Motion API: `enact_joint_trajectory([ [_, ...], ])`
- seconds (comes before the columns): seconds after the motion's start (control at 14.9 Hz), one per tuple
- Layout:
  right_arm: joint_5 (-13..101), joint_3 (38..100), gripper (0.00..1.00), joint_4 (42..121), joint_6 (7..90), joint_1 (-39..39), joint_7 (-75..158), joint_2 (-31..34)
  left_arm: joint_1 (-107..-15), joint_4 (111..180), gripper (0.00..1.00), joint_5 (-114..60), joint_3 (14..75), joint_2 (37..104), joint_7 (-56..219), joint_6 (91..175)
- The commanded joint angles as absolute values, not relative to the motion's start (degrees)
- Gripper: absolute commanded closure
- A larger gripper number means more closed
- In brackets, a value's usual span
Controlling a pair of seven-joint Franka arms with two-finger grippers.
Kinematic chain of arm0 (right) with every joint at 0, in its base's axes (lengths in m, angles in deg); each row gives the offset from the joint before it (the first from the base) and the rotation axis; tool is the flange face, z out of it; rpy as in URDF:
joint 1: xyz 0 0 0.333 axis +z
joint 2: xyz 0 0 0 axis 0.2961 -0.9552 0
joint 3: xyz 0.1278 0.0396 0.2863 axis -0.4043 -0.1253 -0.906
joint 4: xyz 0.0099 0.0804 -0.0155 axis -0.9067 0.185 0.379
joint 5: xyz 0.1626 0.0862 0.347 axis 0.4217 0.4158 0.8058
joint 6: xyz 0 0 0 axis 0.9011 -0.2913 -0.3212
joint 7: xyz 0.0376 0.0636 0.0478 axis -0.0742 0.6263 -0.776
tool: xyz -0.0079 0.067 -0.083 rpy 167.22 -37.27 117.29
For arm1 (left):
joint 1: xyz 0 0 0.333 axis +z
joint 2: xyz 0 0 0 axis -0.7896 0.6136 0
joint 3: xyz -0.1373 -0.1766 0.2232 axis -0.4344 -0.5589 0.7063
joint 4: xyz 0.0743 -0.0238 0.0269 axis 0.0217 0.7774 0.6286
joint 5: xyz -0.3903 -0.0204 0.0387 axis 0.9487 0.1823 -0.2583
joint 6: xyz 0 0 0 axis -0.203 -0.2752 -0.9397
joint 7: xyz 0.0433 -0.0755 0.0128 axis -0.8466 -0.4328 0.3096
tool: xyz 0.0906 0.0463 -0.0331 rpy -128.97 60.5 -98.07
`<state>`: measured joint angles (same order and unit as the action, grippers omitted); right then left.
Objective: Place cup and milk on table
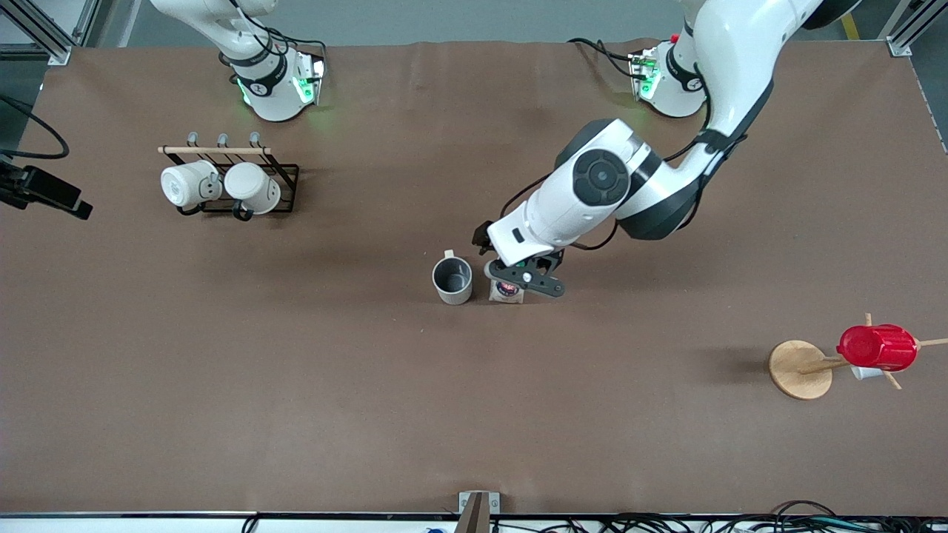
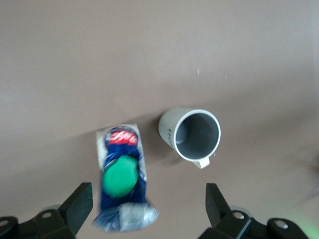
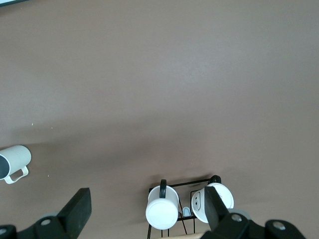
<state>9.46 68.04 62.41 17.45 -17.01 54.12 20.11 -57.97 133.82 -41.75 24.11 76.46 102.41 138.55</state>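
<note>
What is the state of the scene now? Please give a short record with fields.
cup: upright on the table, beside the milk, toward the right arm's end
milk: lying on the table, apart from the cup
left gripper: open, over the milk, not holding it
right gripper: open, waiting over the mug rack
mug rack: two white mugs hang on it

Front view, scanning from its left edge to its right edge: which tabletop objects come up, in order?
Rack with two white mugs → cup → milk, under the open left gripper → round wooden base → red plastic cup.
</note>
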Motion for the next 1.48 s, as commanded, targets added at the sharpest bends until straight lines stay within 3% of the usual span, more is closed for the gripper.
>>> enact_joint_trajectory([
  [0.0, 9.9, 68.0, 0.0, 63.4, 17.6, -17.2, 54.8, 21.1, -58.0, 135.5, 0.0, -40.7, 28.4, 68.8, 103.9, 136.5],
  [0.34, 9.9, 68.0, 0.0, 63.4, 17.6, -17.2, 54.8, 21.1, -58.1, 137.1, 0.0, -40.7, 37.5, 59.4, 103.5, 123.8],
  [0.88, 9.9, 68.0, 0.0, 63.4, 17.6, -17.3, 54.8, 21.1, -58.8, 142.4, 0.0, -34.9, 51.4, 45.4, 88.2, 118.4],
  [1.14, 9.9, 68.0, 0.0, 63.4, 17.6, -17.3, 54.8, 21.1, -59.0, 141.5, 0.0, -33.7, 58.3, 42.4, 78.6, 110.7],
  [1.41, 9.9, 68.0, 0.0, 63.4, 17.6, -17.3, 54.8, 21.1, -59.0, 137.4, 0.0, -34.5, 60.3, 42.7, 79.0, 109.6],
])
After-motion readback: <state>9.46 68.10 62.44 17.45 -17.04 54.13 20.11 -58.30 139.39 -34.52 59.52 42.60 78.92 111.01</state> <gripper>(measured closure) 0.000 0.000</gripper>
